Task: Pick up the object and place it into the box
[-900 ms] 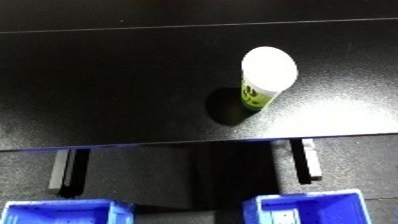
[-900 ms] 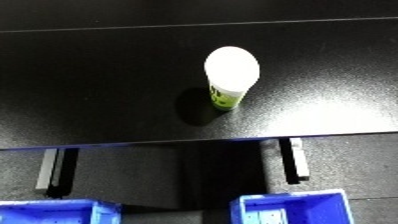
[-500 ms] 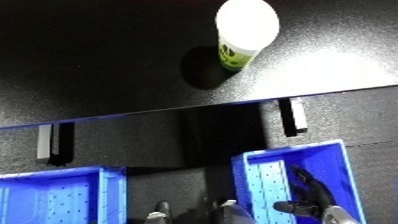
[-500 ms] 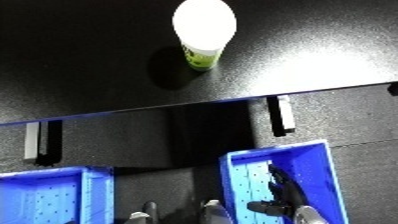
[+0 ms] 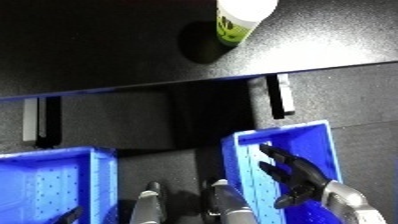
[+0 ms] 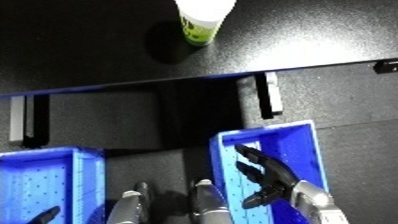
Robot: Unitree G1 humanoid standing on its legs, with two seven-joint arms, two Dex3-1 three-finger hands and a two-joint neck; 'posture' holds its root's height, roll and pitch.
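Left eye view is showing the right hand (image 5: 298, 175) coming up into sight over the right blue bin (image 5: 313, 146), fingers spread and holding nothing. The white-capped green container (image 5: 238, 20) is standing upright on the black bench (image 5: 107, 45), now near the picture's top edge because the head is tipping down. The left hand (image 6: 43, 216) is barely peeking in, perhaps a fingertip; I cannot tell its state. The reach is only beginning.
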